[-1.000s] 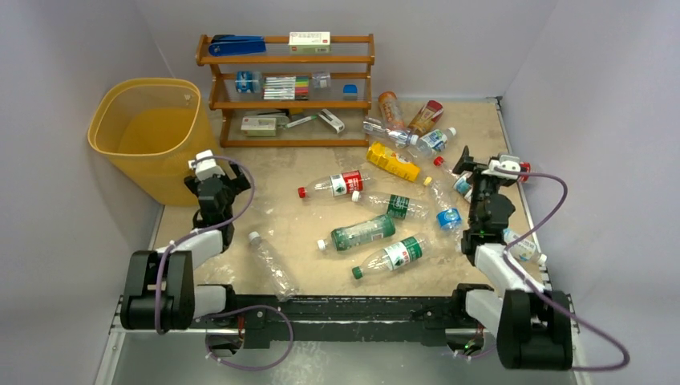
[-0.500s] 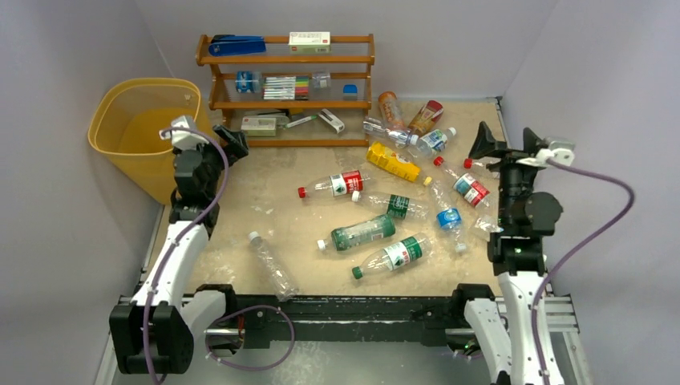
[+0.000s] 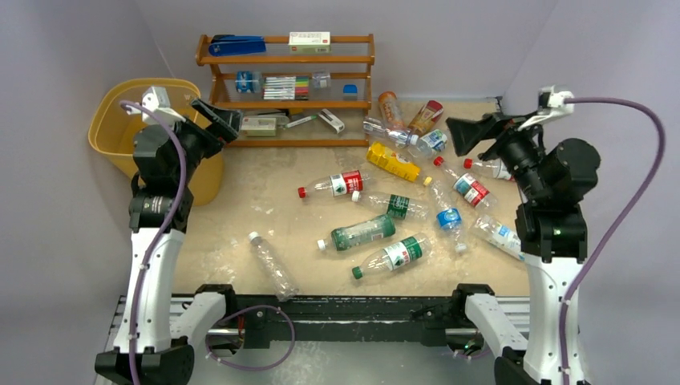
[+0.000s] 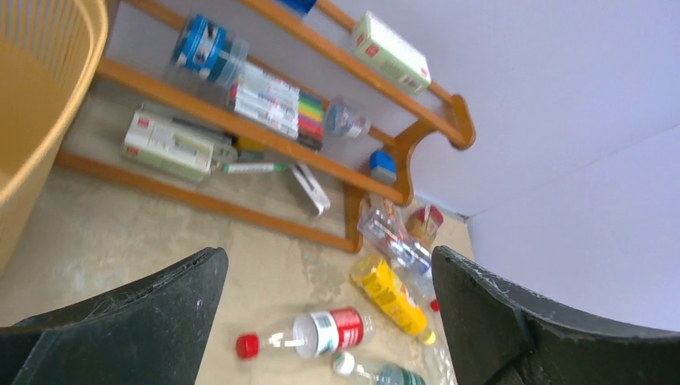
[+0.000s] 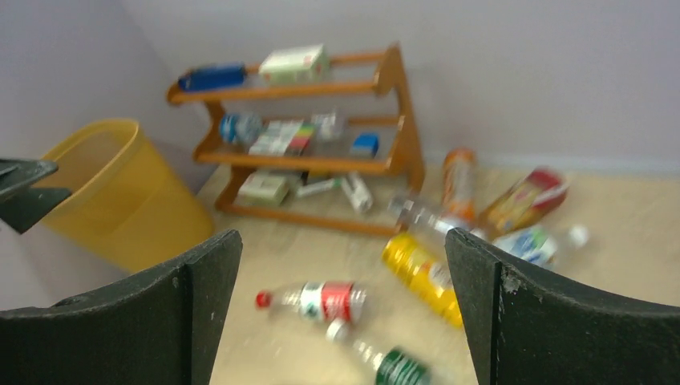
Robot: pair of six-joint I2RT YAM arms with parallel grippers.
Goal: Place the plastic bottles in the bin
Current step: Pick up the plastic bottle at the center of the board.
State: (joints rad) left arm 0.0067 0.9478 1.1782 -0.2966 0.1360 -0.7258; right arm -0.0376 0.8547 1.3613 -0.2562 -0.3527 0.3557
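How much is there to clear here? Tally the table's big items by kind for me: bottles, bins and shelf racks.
plastic bottles: 14
bin: 1
shelf rack: 1
Total: 16

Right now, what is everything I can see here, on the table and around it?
bin: one, yellow, far left corner.
plastic bottles: about fourteen, mostly clear with green, red or blue labels, one yellow, one orange; lying scattered over the table's middle and right.
table: one, beige, worn.
shelf rack: one, brown wood, at the back, right of the bin.
blue stapler: one, top shelf.
white box: one, top shelf.
markers: a row, mixed colours, middle shelf.
left hand: black, open, held high beside the bin.
right hand: black, open, held high at the right.
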